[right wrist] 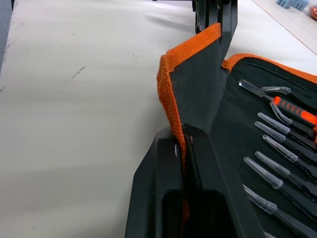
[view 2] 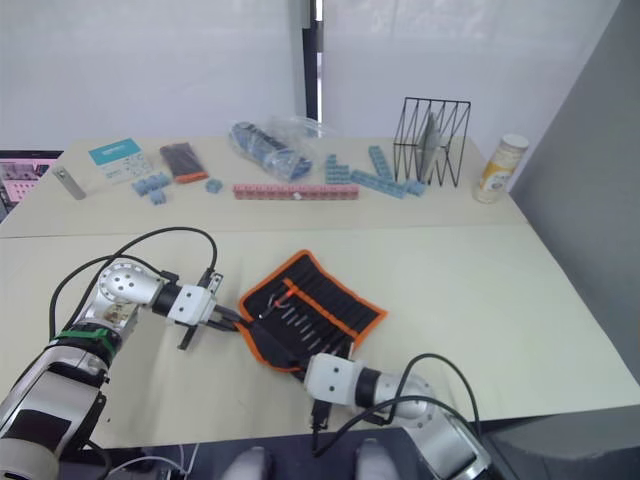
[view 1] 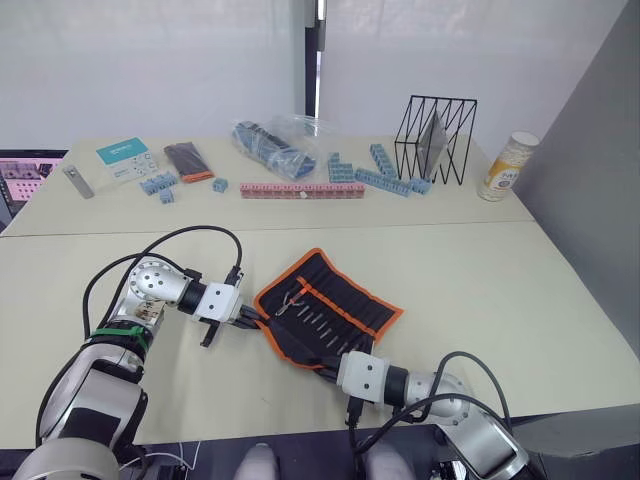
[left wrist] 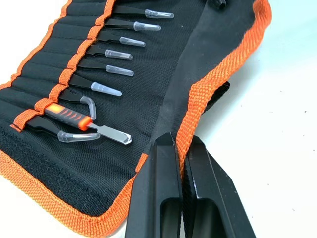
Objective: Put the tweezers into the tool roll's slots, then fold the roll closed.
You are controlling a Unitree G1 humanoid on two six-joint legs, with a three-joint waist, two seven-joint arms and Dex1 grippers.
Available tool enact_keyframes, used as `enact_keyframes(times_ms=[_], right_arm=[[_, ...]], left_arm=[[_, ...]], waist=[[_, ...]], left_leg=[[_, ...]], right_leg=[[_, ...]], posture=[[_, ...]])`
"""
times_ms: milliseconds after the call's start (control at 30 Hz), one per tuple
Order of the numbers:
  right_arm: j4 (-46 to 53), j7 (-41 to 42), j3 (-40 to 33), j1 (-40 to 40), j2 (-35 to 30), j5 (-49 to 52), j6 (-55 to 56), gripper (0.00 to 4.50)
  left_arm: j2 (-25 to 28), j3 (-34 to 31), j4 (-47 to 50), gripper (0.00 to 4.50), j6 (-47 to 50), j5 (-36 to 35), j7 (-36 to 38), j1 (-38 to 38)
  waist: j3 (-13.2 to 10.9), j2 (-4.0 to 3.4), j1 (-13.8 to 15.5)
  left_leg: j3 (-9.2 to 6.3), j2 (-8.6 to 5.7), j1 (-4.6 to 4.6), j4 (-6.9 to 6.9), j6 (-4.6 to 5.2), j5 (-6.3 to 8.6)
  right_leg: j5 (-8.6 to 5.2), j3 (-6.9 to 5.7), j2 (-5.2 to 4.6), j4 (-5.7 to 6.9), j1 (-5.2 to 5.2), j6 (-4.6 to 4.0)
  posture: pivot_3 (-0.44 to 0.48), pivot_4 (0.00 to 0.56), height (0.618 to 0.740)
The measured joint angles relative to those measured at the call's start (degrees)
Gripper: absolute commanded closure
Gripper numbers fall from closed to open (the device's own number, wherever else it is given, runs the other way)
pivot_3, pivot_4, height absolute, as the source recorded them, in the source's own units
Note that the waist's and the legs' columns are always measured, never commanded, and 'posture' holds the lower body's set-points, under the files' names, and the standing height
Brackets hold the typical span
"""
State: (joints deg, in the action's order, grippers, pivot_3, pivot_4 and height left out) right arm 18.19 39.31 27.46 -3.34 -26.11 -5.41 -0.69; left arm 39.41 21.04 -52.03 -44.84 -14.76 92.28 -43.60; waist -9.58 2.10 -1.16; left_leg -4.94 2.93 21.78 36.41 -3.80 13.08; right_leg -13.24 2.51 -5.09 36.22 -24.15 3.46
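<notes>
The tool roll [view 1: 330,300] lies open on the near table, black with orange edging. Several black tweezers [left wrist: 106,69] with clear tip caps sit in its slots [left wrist: 39,74], beside an orange-handled tool [left wrist: 67,115]. My left gripper [view 1: 252,318] is at the roll's left end, shut on the orange edge [left wrist: 190,106]. At the roll's near corner, my right gripper [view 1: 335,362] is shut on the edging of the long flap. The flap [right wrist: 195,74] stands raised above the table, and the left gripper [right wrist: 215,15] holds its far end.
On the far table stand a black wire rack [view 1: 437,138], a bottle [view 1: 507,166], a pink block row [view 1: 300,190], blue blocks [view 1: 385,175], a plastic bag [view 1: 275,145] and a small black-and-orange case [view 1: 188,160]. Bare table surrounds the roll.
</notes>
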Motion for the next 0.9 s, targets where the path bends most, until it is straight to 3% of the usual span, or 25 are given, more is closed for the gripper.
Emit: enact_keyframes(times_ms=[200, 333, 533, 633, 767, 900], right_arm=[[-0.26, -0.98, -0.11, -1.01, 0.73, -1.11, -0.02, 4.50], [-3.40, -0.43, 0.74, -4.98, 0.90, -1.81, 2.14, 4.50], [-11.43, 4.08, 1.49, -11.96, 1.04, -0.50, 8.19, 4.50], [-12.85, 7.83, 1.42, -12.84, 0.86, 2.95, 7.87, 4.50], [-13.30, 11.94, 0.14, -13.88, 0.68, 8.32, 3.28, 4.50], [-13.02, 13.61, -1.33, -13.98, 0.69, 12.11, -1.90, 4.50]], left_arm=[[3.86, -1.74, 7.58, 4.49, 2.41, -2.18, -0.13, 6.46], [8.15, -6.46, 19.56, 4.49, 7.53, -3.75, -2.97, 17.20], [14.74, -14.19, 43.65, 4.49, 22.30, -5.41, -14.63, 37.16], [16.76, -16.65, 51.97, 4.49, 33.07, -7.21, -19.14, 43.12], [17.44, -18.15, 58.83, 4.49, 49.50, -11.50, -23.50, 44.69], [17.35, -17.83, 60.10, 4.49, 57.86, -12.81, -24.59, 41.94]], waist=[[-0.01, -0.02, -0.33], [-0.04, -0.07, -1.26], [-0.12, -0.15, -1.35], [-0.15, -0.17, -0.91], [-0.17, -0.18, -0.67], [-0.17, -0.19, -0.75]], left_leg=[[0.00, 0.02, -0.02, -0.02, 0.00, 0.00], [0.02, 0.05, -0.09, -0.02, 0.00, 0.00], [0.02, 0.08, -0.17, -0.07, 0.01, -0.01], [0.02, 0.07, -0.19, -0.05, 0.03, -0.02], [0.02, 0.05, -0.26, 0.04, 0.08, -0.05], [0.02, 0.08, -0.40, 0.04, 0.11, -0.07]], right_leg=[[0.00, 0.03, 0.01, 0.04, 0.00, 0.00], [0.01, 0.08, 0.03, 0.08, -0.02, -0.01], [-0.02, 0.09, 0.04, 0.15, -0.01, -0.02], [-0.03, 0.09, 0.04, 0.20, 0.01, -0.02], [-0.06, 0.11, 0.04, 0.46, 0.01, -0.05], [-0.13, 0.13, 0.13, 0.63, 0.01, -0.16]], posture=[[0.000, 0.150, 0.737], [0.000, 0.150, 0.737], [0.000, 0.150, 0.737], [0.000, 0.150, 0.737], [0.000, 0.150, 0.737], [0.000, 0.150, 0.737]])
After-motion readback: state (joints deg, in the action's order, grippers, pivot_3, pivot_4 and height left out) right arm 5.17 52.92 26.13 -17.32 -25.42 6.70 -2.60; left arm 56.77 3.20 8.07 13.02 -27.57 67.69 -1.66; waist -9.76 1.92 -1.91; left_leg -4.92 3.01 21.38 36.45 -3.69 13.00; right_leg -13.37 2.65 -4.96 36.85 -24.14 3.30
